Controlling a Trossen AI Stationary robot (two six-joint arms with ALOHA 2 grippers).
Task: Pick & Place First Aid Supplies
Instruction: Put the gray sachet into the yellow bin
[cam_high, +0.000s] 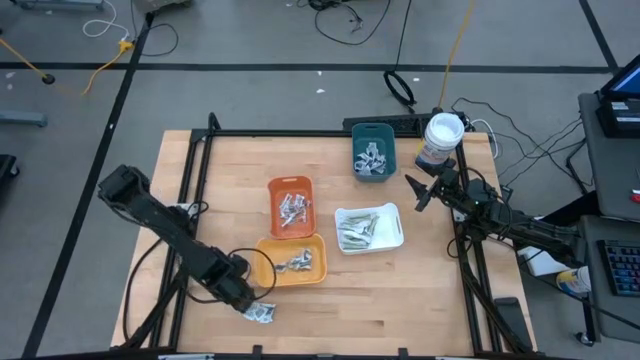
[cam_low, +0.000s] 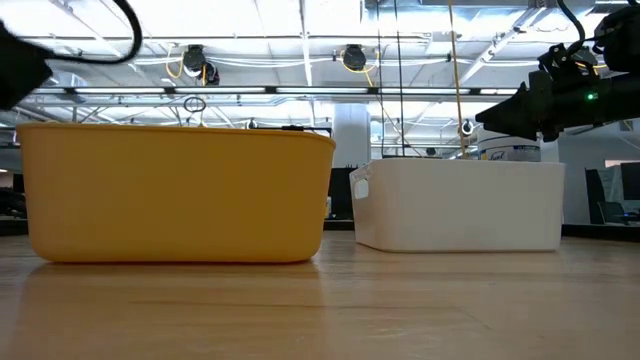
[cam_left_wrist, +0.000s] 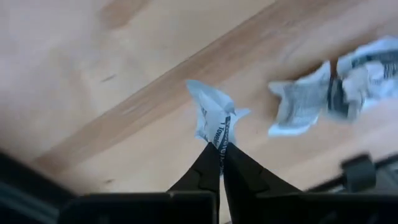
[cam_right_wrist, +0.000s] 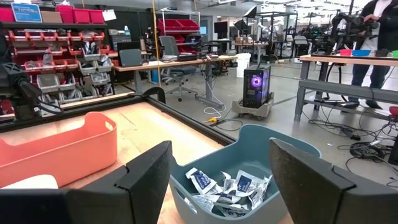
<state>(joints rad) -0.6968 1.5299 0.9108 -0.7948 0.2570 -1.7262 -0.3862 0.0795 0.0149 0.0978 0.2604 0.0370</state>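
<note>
My left gripper (cam_high: 250, 298) is near the table's front edge, just in front of the yellow tray (cam_high: 292, 262), pointing steeply down. It is shut on a crumpled silvery-white sachet (cam_left_wrist: 213, 115). Two more sachets (cam_left_wrist: 305, 102) lie loose on the wood beside it, seen in the high view as a small heap (cam_high: 263, 313). My right gripper (cam_high: 420, 193) hangs open at the right, beside the teal tray (cam_right_wrist: 249, 155), with nothing between its fingers. First aid supplies lie in the orange (cam_high: 291, 207), yellow, white (cam_high: 368, 228) and teal trays. My left gripper pinches one edge of the sachet (cam_left_wrist: 219, 142) between its two fingertips (cam_left_wrist: 205, 168). The fingers come from above, slanting steeply down. The rest of the sachet sticks out past the fingertips, crumpled. Whether it is clear of the wood cannot be told.
A white tub with a blue label (cam_high: 441, 140) stands at the far right corner. The yellow tray (cam_low: 175, 195) and white tray (cam_low: 460, 205) fill the low view. A black frame (cam_high: 300, 133) rims the table. Bare wood lies at the front centre and right.
</note>
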